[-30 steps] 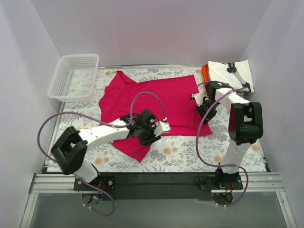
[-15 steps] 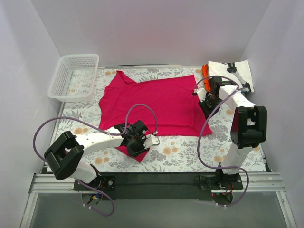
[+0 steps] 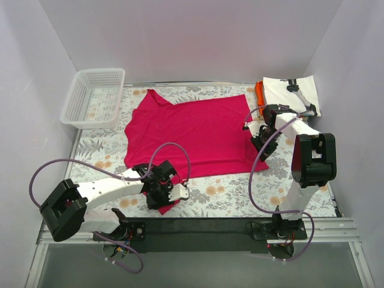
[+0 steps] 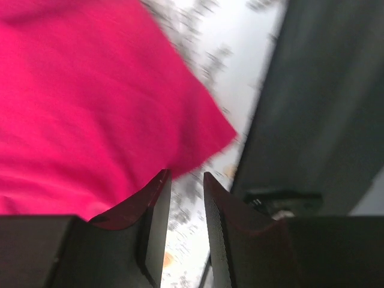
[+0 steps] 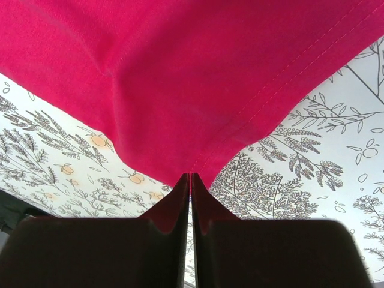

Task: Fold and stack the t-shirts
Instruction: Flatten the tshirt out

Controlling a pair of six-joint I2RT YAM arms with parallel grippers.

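The crimson-pink t-shirt (image 3: 198,132) lies spread on the table. My left gripper (image 3: 163,198) is over its near-left sleeve by the table's front edge. In the left wrist view my left gripper (image 4: 186,175) has its jaws a little apart, with only table between them and the sleeve (image 4: 90,108) just beyond and left of the tips. My right gripper (image 3: 262,135) is shut on the crimson shirt's right hem, and the right wrist view (image 5: 190,175) shows the hem (image 5: 240,120) pinched at the tips. The white printed t-shirt (image 3: 294,93) lies folded on the orange one (image 3: 258,91) at the back right.
A white mesh basket (image 3: 93,96) stands at the back left, partly over the table edge. The black base rail (image 3: 198,231) runs along the near edge, close to my left gripper. White walls enclose the table on three sides.
My left gripper has moved toward the near-left, from the shirt's lower middle to the sleeve by the front edge. My right gripper shifted slightly, and the shirt's right corner shifted with it.
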